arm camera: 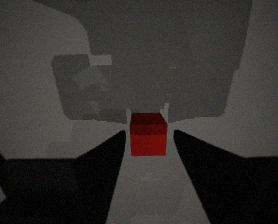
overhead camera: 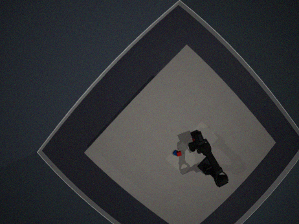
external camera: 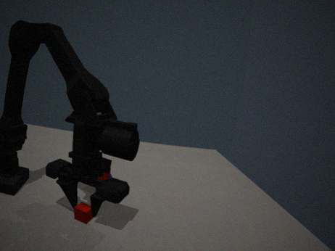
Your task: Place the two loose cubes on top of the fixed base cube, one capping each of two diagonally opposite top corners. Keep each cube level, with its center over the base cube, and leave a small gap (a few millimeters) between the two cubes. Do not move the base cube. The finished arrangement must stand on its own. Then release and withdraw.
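The blue base cube (overhead camera: 175, 153) (external camera: 111, 177) stands on the table, with one red cube (overhead camera: 179, 153) (external camera: 104, 176) on top of it, offset to one side. In the exterior view both are mostly hidden behind the gripper. The other red cube (external camera: 83, 213) (arm camera: 148, 142) sits on the table; only a sliver of it shows beside the arm in the top view. My gripper (external camera: 85, 210) (arm camera: 149, 134) points down with a finger on each side of this loose red cube. It is open, and a narrow gap shows on both sides of the cube in the wrist view.
The arm (overhead camera: 211, 160) (external camera: 77, 80) reaches over the pale table top (overhead camera: 181, 81) (external camera: 217, 200) from its base. The stacked cubes stand a short way from the gripper, to its left in the top view. Arm shadows fall around the cubes.
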`<state>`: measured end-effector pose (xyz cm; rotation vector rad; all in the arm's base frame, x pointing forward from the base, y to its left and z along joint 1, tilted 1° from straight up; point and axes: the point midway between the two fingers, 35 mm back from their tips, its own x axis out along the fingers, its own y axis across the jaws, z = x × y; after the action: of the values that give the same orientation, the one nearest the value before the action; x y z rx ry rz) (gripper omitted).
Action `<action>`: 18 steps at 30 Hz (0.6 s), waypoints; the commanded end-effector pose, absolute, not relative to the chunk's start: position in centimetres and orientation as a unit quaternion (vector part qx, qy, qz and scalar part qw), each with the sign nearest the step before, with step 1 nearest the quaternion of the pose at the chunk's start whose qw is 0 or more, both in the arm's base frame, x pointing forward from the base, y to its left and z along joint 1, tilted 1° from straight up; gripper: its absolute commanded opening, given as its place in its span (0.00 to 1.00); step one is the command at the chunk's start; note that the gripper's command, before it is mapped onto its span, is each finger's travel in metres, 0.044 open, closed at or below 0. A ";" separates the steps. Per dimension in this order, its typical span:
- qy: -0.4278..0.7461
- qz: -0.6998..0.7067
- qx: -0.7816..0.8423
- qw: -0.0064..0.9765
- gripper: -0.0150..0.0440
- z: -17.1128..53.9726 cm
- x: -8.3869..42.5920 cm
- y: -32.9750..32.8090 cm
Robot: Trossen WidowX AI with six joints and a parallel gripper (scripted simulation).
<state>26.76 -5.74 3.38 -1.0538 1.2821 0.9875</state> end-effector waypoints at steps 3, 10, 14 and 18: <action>0.547 0.425 -0.447 0.566 0.44 3.0 26.6 -5.7; 0.547 0.425 -0.448 0.566 0.43 3.7 26.7 -5.7; 0.546 0.425 -0.448 0.566 0.43 5.0 26.9 -5.7; 0.546 0.424 -0.448 0.566 0.43 6.2 27.0 -5.8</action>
<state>26.77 -5.74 5.09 -1.0451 1.2931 1.0001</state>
